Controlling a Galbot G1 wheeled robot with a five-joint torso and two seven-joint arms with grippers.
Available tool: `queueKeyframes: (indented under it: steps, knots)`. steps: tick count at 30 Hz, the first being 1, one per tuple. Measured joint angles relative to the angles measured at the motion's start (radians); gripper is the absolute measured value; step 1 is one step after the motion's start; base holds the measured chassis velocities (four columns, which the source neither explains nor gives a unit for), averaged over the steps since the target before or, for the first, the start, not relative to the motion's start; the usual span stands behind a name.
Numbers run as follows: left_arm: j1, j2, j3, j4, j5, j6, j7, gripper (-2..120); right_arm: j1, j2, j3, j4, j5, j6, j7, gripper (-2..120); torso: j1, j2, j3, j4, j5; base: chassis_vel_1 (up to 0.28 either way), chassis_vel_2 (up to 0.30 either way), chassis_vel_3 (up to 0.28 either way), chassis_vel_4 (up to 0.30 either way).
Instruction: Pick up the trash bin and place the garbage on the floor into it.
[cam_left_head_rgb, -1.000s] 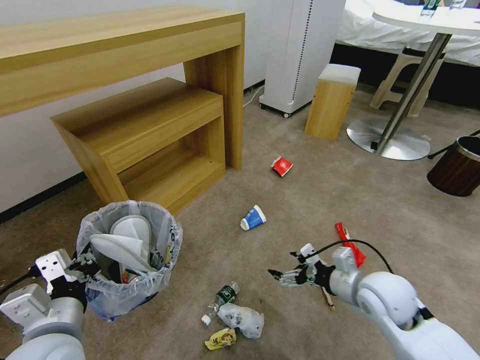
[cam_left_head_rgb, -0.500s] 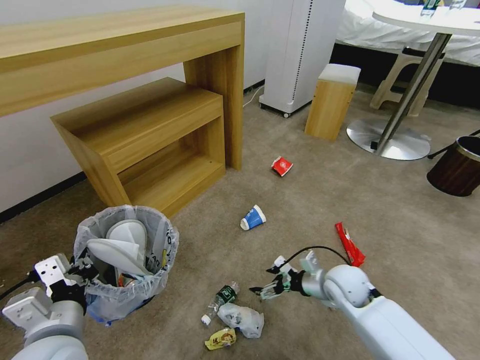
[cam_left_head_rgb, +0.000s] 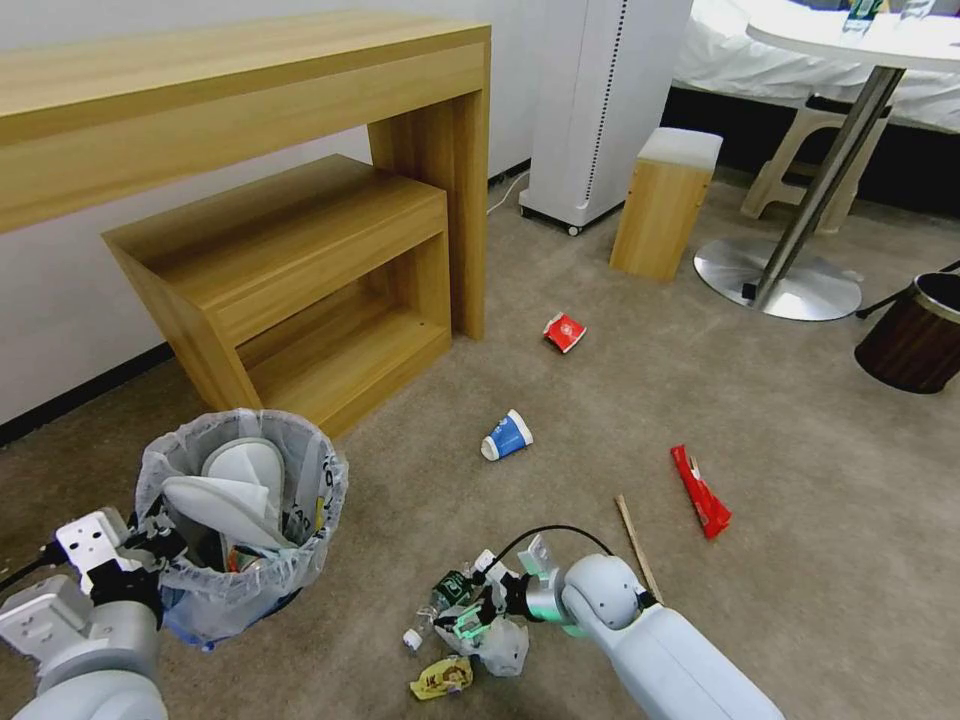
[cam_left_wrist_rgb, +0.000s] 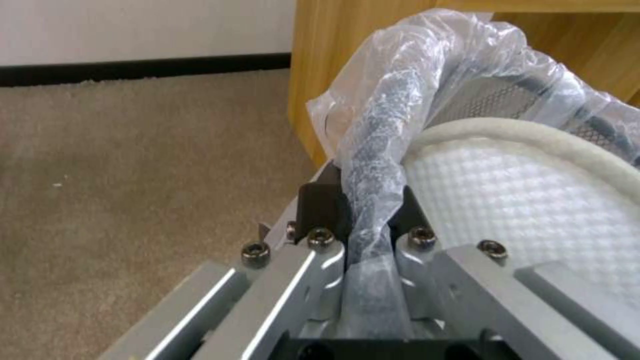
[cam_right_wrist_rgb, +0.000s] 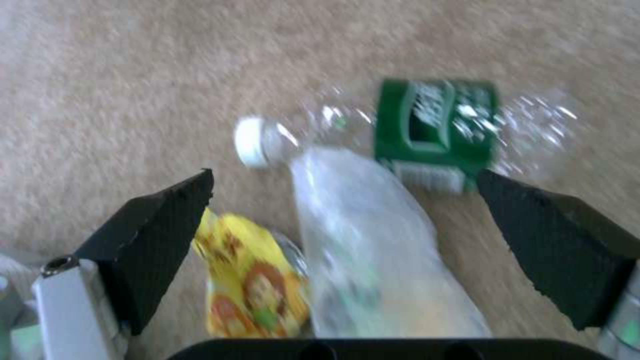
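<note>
Right wrist view is blurring; my right arm is covering part of the clear crumpled bag (cam_left_head_rgb: 488, 640) from the head camera. My right gripper (cam_left_head_rgb: 468, 615) is hanging jaws wide open directly over the litter pile on the beige short-pile carpet (cam_left_head_rgb: 620, 400): crinkly clear bag between the black pads (cam_right_wrist_rgb: 157, 240), yellow wrapper (cam_right_wrist_rgb: 250, 280) under the near pad, green-labelled clear bottle (cam_right_wrist_rgb: 427, 130) just beyond. My left gripper (cam_left_wrist_rgb: 360, 225) is clamping the bagged rim of the trash bin (cam_left_head_rgb: 240, 520), near left, white quilted slippers (cam_left_head_rgb: 235, 485) inside. Blue cup (cam_left_head_rgb: 506, 436), red cup (cam_left_head_rgb: 564, 332), red wrapper (cam_left_head_rgb: 700, 490), wooden stick (cam_left_head_rgb: 637, 545) are lying farther off.
</note>
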Motion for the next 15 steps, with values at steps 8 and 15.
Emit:
queueKeyframes:
  steps: [8, 15]
  knots:
    - [0.000, -0.008, 0.007, 0.007, 0.009, -0.008, 0.000, 3, -0.026, -0.028, 0.022, -0.002, -0.022, -0.004, 0.014, 92, 0.000, 0.000, 0.000, -0.0002, 0.0001, 0.000, 0.000, 0.000, 0.000]
    - [0.005, -0.002, -0.003, 0.002, 0.005, -0.009, 0.000, 3, -0.012, 0.005, 0.016, -0.028, -0.031, 0.000, 0.014, 71, 0.000, 0.000, 0.000, 0.0000, 0.0003, 0.000, 0.000, 0.000, 0.000]
